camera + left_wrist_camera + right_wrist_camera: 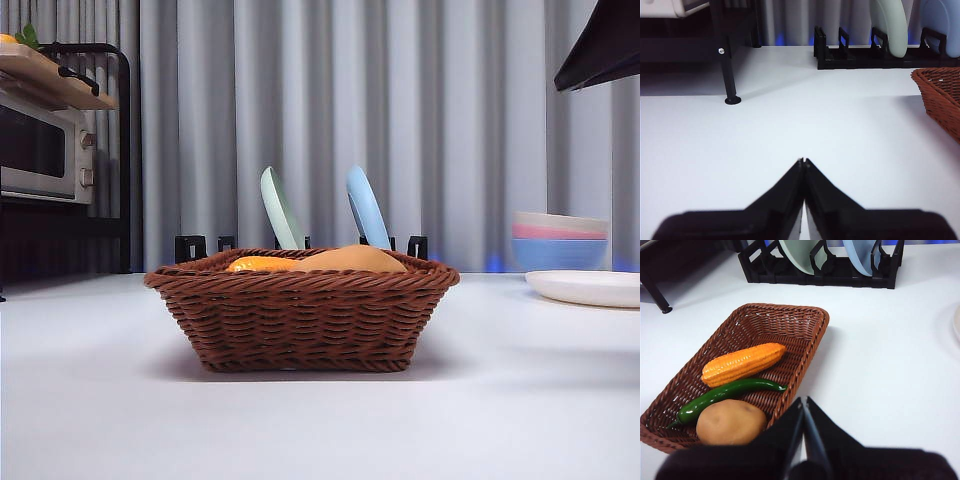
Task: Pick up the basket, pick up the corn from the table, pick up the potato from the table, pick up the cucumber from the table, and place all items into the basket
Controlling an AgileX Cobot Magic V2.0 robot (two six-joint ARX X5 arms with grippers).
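Reddish-brown woven wicker basket (740, 375) on white table (100, 400); bumpy orange corn (742, 363), dark green cucumber (725, 394), smooth tan potato (731, 422) all inside, long axes roughly parallel. Right gripper (804, 405) clenched, empty, in the air to the right of basket; contents at about 10 o'clock. Left gripper (803, 164) clenched, empty, apparently farther off.

Soft, even light is falling from overhead in all 3 views, leaving the white counter (90, 400) bright but not blown out. In the front view, the basket (300, 325) is casting a faint, diffuse shadow around its base, and the near counter is blurring slightly toward the lower edge. A dark arm at the top right corner is showing only as a silhouette. In the left wrist view, the left claw (803, 162) is appearing black and soft-edged, and the shelf leg (730, 75) is throwing a pale shadow. In the right wrist view, the corn (742, 364) and cucumber (725, 394) are carrying small glossy highlights, while the right claw (804, 402) is lying out of focus.
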